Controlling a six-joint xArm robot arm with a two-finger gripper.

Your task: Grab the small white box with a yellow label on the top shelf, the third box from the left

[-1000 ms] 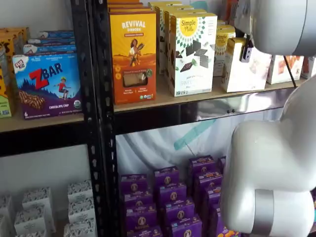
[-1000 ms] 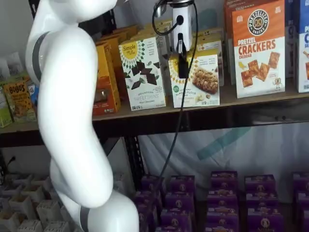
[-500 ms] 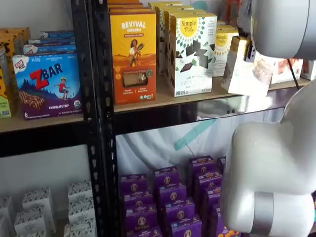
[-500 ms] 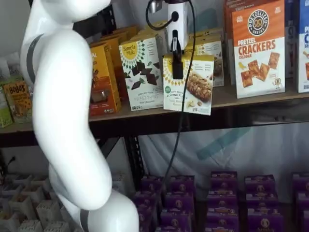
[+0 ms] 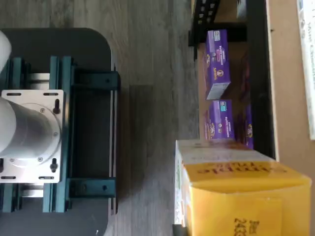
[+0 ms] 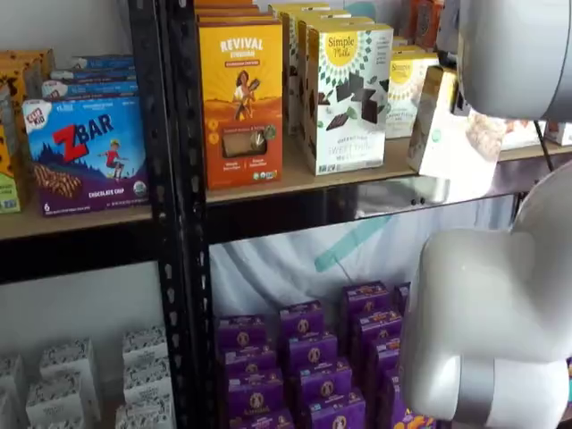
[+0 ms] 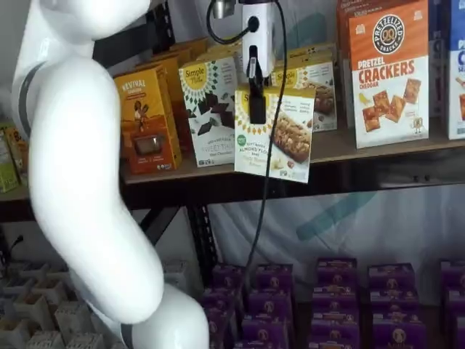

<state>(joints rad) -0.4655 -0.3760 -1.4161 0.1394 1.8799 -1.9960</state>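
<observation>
Small white box [image 7: 275, 134] tilted, off top shelf [image 7: 363, 149], in front.

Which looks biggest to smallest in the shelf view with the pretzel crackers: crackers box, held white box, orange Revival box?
1. Pretzel crackers box.
2 and 3. The small white box in the claw and the Revival box look alike; the held one hangs nearer the camera.

The orange box [image 6: 240, 100] reads "REVIVAL". The taller white box [image 6: 347, 94] beside it carries "Simple Mills". On the upper shelf, the blue box [image 6: 87, 154] shows "ZBAR" and "CHOCOLATE CHIP". In a shelf view, the orange-topped box [image 7: 389, 73] says "PRETZEL CRACKERS". The small white box [image 7: 275, 133] has "ALMOND FLOUR" on its front. In the wrist view, its yellow panel [image 5: 246, 206] bears the digits "243".
</observation>
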